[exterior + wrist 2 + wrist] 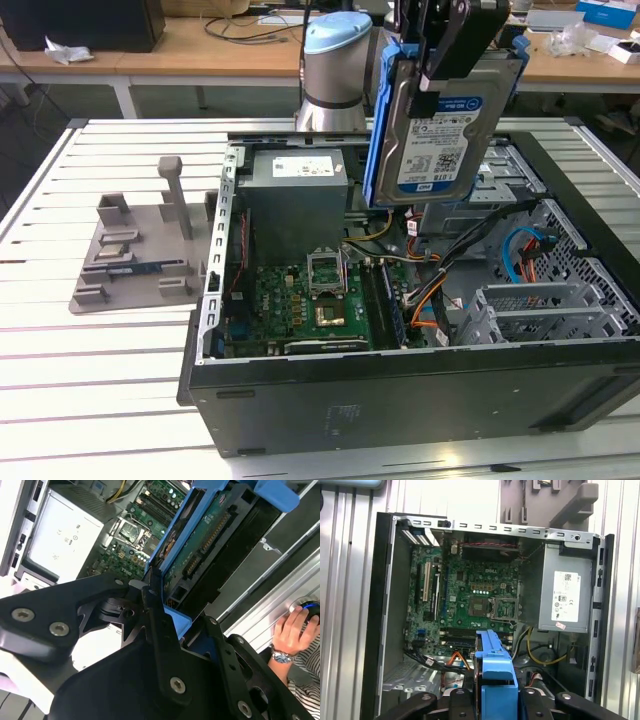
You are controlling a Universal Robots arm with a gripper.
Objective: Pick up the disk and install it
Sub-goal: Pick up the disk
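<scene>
Your black pincer [432, 85] is clamped on the top edge of the flat silver hard drive with blue plastic rails, the disk [440, 150]. It hangs upright above the open black computer case [400, 385], its label facing the exterior view, clear of everything inside the case. Held on edge like that, I judge it is being lined up to slide into a bay rather than be laid flat. Count one disk. Inside the case there is one grey power-supply box [295, 195] and one green motherboard [300, 300]. One grey plastic fixture [140, 250] sits beside the case on the slatted white worktop [100, 380].
</scene>
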